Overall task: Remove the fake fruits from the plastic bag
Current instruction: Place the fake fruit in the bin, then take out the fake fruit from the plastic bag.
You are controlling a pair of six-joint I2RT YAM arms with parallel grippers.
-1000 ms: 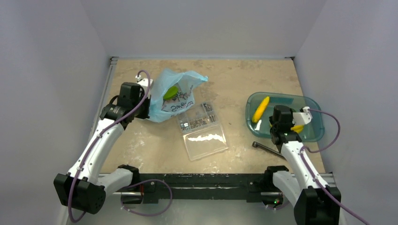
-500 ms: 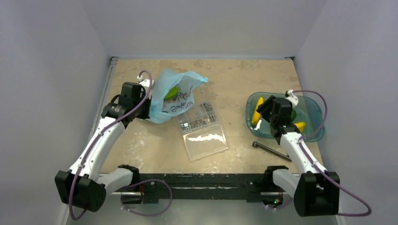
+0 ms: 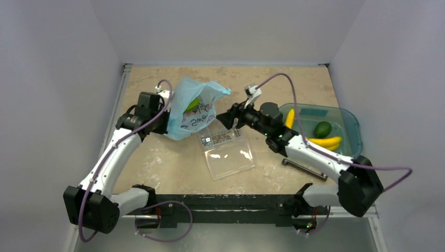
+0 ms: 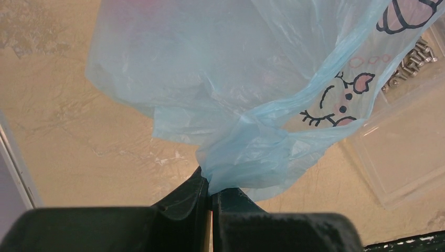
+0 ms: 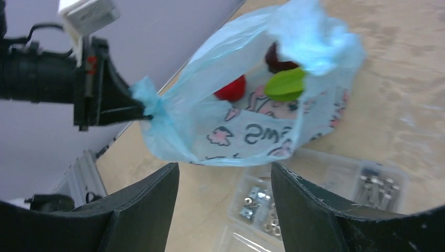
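Observation:
The light-blue plastic bag [image 3: 195,109] lies at the table's back left, its mouth facing right. My left gripper [image 3: 167,119] is shut on a bunched corner of the plastic bag [image 4: 236,79], holding it up. My right gripper [image 3: 224,117] hangs open just right of the bag's mouth, above the clear box, with nothing between its fingers. In the right wrist view, a red fruit [image 5: 231,89], a dark red one [image 5: 277,56] and a green one [image 5: 286,84] sit inside the bag [image 5: 252,131]. Two yellow bananas [image 3: 289,118] [image 3: 326,142] and a green fruit [image 3: 322,128] lie in the teal tray [image 3: 354,126].
A clear rectangular box [image 3: 225,148] with screws and nuts lies just in front of the bag, under my right gripper. A black hex key [image 3: 304,168] rests on the table in front of the tray. Grey walls close in the left, back and right sides.
My right gripper opened over the tray, left a green fruit there, then swung left to the bag's mouth. The left gripper kept its hold on the bag.

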